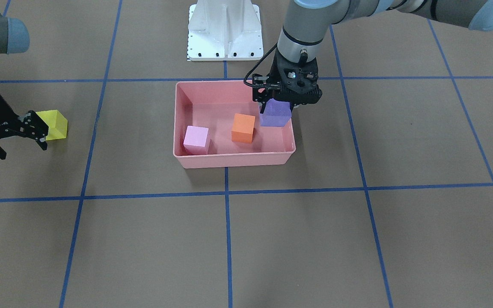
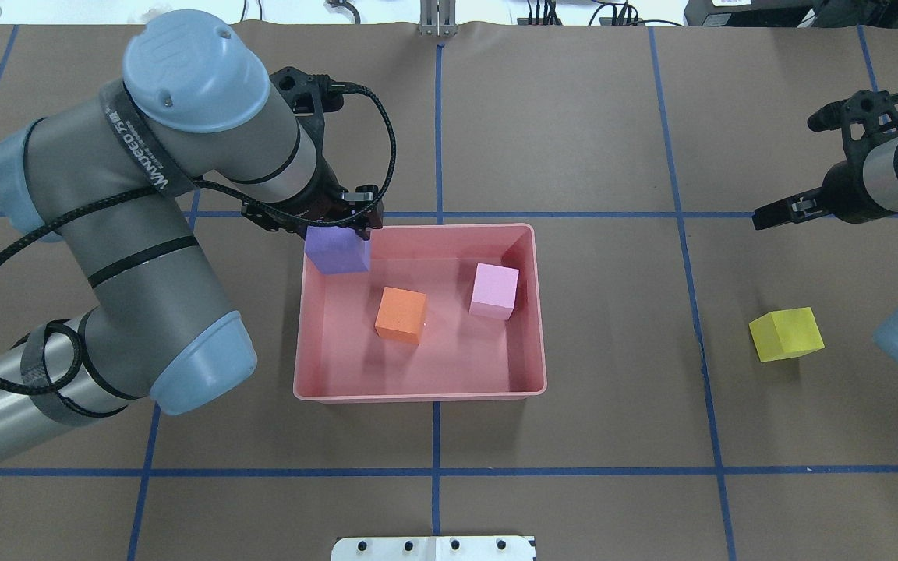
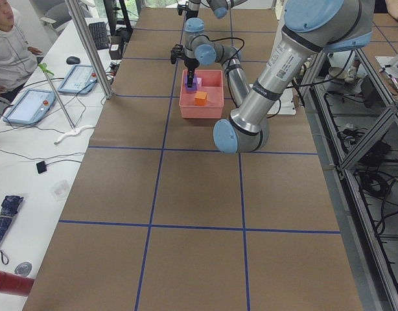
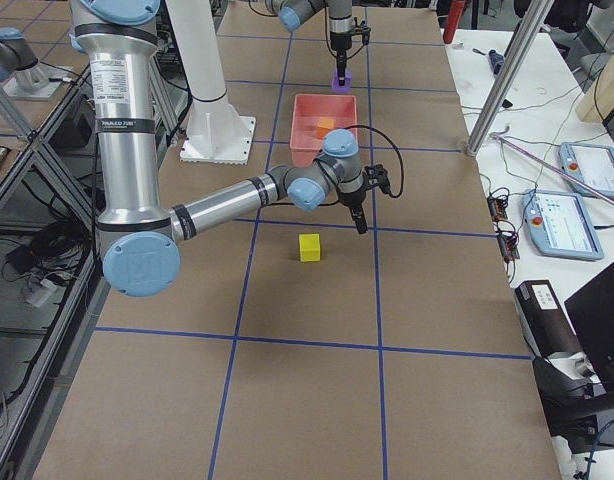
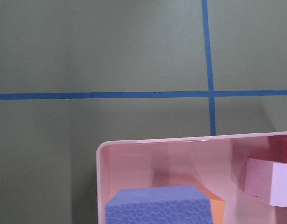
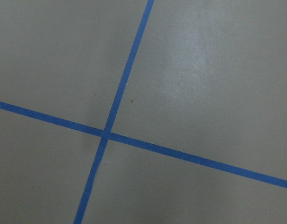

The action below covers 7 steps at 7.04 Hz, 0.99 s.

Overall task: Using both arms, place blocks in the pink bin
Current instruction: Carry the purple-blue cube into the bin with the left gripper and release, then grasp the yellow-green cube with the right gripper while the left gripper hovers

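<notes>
The left arm's strap [image 2: 137,148] is showing white lettering, seemingly "WANGEO". The left gripper [image 2: 337,232] is clamping the purple block [image 2: 336,251] and holding it over the far-left corner of the pink bin [image 2: 418,396]. The orange block [image 2: 401,315] and pink block [image 2: 493,291] are lying inside. The yellow block [image 2: 786,333] is sitting on the table, well to the right. The right gripper [image 1: 22,147] is hanging beside it, spread and empty. So two blocks are placed and two are left.
</notes>
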Each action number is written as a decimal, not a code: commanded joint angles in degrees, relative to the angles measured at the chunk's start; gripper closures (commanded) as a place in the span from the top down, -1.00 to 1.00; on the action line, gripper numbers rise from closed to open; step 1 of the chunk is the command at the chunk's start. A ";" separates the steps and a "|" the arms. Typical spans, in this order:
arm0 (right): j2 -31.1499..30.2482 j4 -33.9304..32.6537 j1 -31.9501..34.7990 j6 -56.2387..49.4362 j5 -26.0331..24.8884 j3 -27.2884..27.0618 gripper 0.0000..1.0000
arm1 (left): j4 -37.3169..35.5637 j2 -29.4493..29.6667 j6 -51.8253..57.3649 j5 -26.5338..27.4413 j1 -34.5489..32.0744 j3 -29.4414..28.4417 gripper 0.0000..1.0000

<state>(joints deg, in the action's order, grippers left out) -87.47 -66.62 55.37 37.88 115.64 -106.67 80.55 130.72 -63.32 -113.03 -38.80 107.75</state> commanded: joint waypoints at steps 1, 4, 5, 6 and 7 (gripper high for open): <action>-4.00 6.20 -2.27 4.90 -0.68 -0.03 0.98 | -1.70 -0.37 5.53 -0.26 -1.80 2.97 1.00; -10.70 13.87 -8.22 12.98 -6.53 -0.38 0.98 | -6.19 -3.01 9.71 -0.17 -2.77 7.56 1.00; -10.88 14.06 -9.74 14.22 -7.09 -0.47 0.98 | -6.19 -3.01 9.71 -0.17 -2.77 7.56 1.00; -11.84 14.15 -12.36 16.24 -10.49 -0.73 0.98 | -6.19 -3.10 9.80 -0.17 -2.77 7.48 1.00; -13.42 14.33 -13.35 16.17 -11.48 -0.82 0.98 | -6.19 -3.01 9.80 -0.17 -2.77 7.48 1.00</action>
<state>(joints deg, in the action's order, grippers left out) -99.28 -52.59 43.90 53.20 106.19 -107.33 74.38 127.70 -53.58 -113.20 -41.56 115.20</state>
